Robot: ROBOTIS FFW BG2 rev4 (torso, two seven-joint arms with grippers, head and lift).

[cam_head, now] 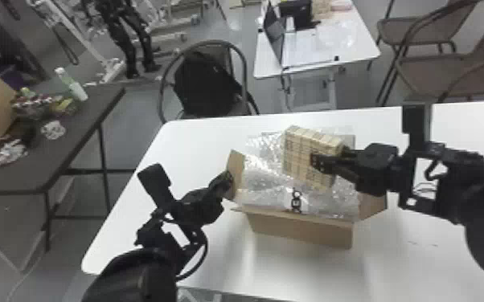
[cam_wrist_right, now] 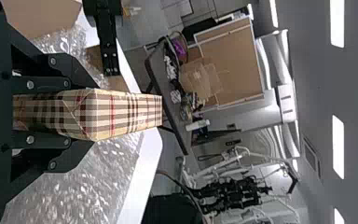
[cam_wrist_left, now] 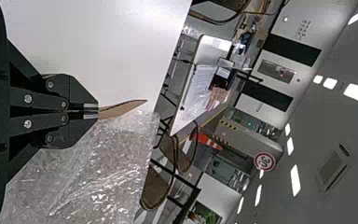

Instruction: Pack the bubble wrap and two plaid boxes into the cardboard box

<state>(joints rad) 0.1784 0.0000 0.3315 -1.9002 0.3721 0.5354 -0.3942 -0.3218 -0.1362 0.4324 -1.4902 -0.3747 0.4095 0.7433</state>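
Head view: right gripper [cam_head: 331, 156] grips plaid box [cam_head: 299, 158] over bubble wrap [cam_head: 265, 180], dark print on it, in cardboard box [cam_head: 301, 231]; left gripper [cam_head: 228, 182] at flap [cam_head: 236, 170].
Left wrist view: fingers pinched on flap; red-rimmed sign [cam_wrist_left: 264, 161] behind.
Right wrist view: fingers parted by box width, plaid pattern clear.

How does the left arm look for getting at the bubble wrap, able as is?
Probably not as is: the left gripper looks shut on a flap of the cardboard box. Bubble wrap lies close by, so likely yes once it releases.
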